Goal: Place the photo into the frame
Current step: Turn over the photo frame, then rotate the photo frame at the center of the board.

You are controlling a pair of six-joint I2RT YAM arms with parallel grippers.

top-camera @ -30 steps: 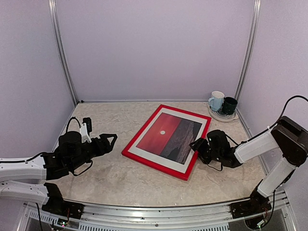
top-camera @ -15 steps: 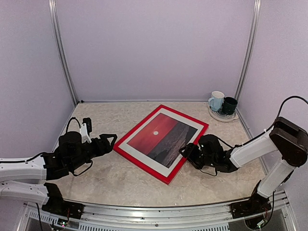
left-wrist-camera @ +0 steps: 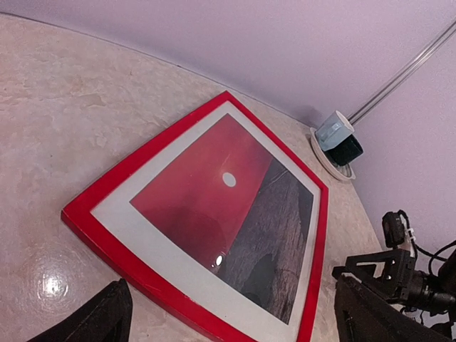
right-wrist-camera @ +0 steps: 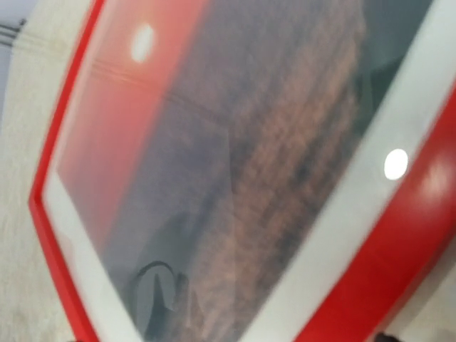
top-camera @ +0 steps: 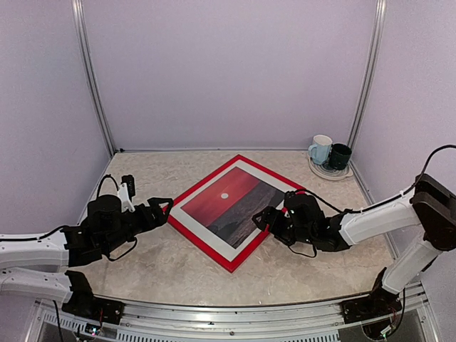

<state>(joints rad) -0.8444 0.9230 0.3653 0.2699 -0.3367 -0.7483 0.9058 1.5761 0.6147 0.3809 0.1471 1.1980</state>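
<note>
The frame (top-camera: 203,180), red-fronted, lies flat on the marble table with the photo (top-camera: 228,203) of a red sunset sky, white sun and dark water inside it, under a white mat. My left gripper (top-camera: 162,208) is open and empty, just off the frame's left corner; in the left wrist view its fingers (left-wrist-camera: 107,317) flank the frame (left-wrist-camera: 142,160) and photo (left-wrist-camera: 206,192). My right gripper (top-camera: 265,219) is over the frame's right edge. The right wrist view is blurred and filled by the photo (right-wrist-camera: 178,142) and frame (right-wrist-camera: 406,242); its fingers are not visible.
A pale blue mug (top-camera: 321,149) and a dark mug (top-camera: 340,155) stand on a plate at the back right corner. They also show in the left wrist view (left-wrist-camera: 333,132). Lilac walls with metal posts close in the table on three sides.
My right gripper has moved left with the frame, which slid left and turned so its left corner now lies next to my left gripper. The left arm has hardly moved.
</note>
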